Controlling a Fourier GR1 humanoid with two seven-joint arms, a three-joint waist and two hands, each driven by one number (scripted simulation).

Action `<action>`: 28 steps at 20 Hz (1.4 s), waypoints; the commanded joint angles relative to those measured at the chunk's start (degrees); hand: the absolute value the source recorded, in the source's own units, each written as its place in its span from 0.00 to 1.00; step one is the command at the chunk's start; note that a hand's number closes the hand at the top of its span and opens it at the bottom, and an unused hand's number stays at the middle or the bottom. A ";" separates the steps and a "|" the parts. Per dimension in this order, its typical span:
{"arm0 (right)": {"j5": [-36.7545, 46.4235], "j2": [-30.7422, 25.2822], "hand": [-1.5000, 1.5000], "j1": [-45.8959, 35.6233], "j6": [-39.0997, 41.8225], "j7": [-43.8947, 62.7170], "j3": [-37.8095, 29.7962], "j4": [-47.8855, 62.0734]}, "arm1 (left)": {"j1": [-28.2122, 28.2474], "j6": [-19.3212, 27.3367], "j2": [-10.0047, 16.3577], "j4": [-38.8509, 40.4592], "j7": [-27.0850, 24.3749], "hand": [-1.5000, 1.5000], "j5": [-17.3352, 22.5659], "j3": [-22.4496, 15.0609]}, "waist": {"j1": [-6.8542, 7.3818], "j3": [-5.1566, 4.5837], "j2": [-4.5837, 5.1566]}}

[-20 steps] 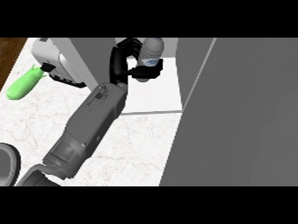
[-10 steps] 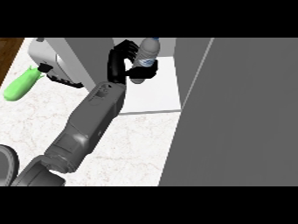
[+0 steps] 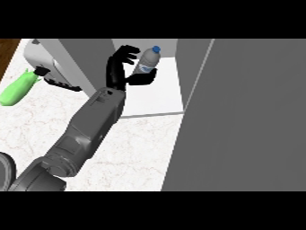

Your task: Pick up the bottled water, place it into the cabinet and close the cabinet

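Inside the open grey cabinet [image 3: 152, 101], beside its wide grey door [image 3: 248, 117], the left hand [image 3: 120, 68] has spread its fingers and no longer wraps the clear plastic water bottle with a blue cap [image 3: 147, 62]. The bottle leans above the cabinet's white floor, between thumb and fingers.

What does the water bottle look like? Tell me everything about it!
The bottled water is a small see-through bottle that looks like plastic. It has a blue cap and a pale label with some blue around its middle. It leans, with the cap pointing to the upper right, in the opening of the cabinet above the white shelf. The black left hand sits along its left side and under its lower end, hiding the base. The hand is open and does not grip it.
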 commanded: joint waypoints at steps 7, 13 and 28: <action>1.72 -0.48 0.00 0.11 0.10 0.51 0.88 -2.71 | -2.40 5.28 0.77 5.53 2.63 0.00 -4.10 -2.54 | -0.16 -0.02 0.21; 0.07 -0.70 0.00 -1.59 1.14 1.64 -0.24 -3.36 | -3.86 5.95 0.36 5.25 3.62 0.00 -4.08 -2.10 | -0.24 -0.03 0.33; 2.83 -1.37 0.00 2.04 -0.92 -1.13 3.50 -1.88 | 2.58 -19.58 -0.65 -6.12 -13.66 1.00 3.40 4.68 | 1.42 -0.07 -0.64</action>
